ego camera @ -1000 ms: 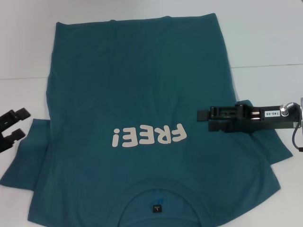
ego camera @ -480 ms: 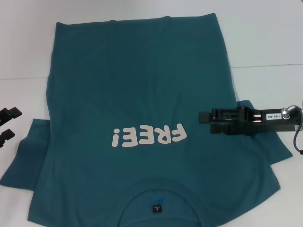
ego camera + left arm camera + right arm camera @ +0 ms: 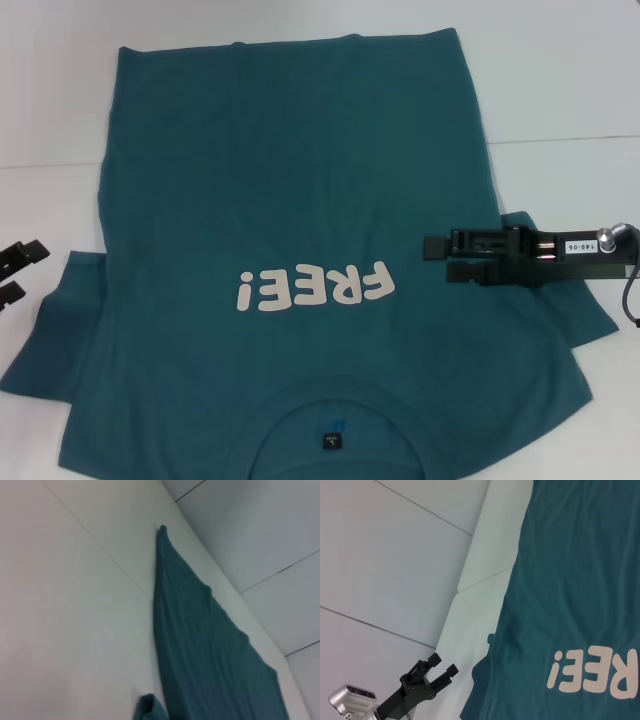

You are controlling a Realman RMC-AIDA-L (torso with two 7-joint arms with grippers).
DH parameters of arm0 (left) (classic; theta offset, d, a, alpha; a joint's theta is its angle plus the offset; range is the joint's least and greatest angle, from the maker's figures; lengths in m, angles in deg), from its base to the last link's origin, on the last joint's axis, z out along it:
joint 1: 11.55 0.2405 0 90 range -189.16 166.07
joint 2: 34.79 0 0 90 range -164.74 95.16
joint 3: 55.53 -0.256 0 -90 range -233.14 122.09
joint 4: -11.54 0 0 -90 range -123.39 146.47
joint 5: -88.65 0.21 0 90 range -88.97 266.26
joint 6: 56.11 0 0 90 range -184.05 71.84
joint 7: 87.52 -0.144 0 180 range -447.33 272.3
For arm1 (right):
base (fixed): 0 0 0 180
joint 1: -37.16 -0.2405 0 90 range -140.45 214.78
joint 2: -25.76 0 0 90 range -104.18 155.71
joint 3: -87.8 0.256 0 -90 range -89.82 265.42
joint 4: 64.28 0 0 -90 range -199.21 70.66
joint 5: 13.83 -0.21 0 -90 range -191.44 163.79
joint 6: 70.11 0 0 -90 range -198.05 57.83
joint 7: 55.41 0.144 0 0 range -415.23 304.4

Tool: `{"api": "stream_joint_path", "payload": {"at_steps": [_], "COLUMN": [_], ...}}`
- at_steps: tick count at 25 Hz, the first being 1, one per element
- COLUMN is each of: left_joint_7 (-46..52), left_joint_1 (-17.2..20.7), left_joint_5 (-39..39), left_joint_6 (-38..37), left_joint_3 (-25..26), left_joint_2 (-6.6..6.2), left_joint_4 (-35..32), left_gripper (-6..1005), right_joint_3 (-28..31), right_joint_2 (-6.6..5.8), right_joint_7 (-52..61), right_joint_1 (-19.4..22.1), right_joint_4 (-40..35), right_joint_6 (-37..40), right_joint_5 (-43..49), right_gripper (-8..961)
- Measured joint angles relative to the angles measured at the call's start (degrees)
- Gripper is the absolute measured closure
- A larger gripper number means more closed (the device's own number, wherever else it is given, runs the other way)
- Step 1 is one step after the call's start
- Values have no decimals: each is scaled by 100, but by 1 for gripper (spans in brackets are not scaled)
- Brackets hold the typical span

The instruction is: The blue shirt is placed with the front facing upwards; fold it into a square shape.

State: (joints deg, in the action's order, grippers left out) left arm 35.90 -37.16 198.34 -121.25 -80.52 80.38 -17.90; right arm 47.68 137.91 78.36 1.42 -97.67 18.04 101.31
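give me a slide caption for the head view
Blue shirt flat on the table, right gripper over its sleeve side, left gripper off the shirt's edge.

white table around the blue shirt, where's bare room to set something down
Bare white table lies beyond the large dark teal-blue T-shirt, at the far corners on both sides of its body. On the robot's left, the left gripper sits open beside the sleeve. The right gripper, open, hovers over the right sleeve: crowded.
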Motion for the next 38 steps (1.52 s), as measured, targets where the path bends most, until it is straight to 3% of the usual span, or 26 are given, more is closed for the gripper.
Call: {"api": "stream_joint_path", "payload": {"at_steps": [7, 30, 38], "left_joint_7": [14, -120, -111], "left_joint_1": [-36, -190, -225], "left_joint_5": [0, -1, -1], "left_joint_6": [314, 897, 1001], "left_joint_3": [-56, -63, -285], "left_joint_2": [94, 120, 120], "left_joint_4": [65, 308, 308], "left_gripper": [126, 127, 127], "right_joint_3": [4, 18, 22], "right_joint_2": [0, -8, -16], "right_joint_7": [0, 0, 0], "right_joint_1": [15, 43, 81], "right_joint_4": [0, 0, 0], "right_joint_6": [0, -15, -27], "right_joint_5": [0, -17, -24], "right_gripper": [38, 38, 38]}}
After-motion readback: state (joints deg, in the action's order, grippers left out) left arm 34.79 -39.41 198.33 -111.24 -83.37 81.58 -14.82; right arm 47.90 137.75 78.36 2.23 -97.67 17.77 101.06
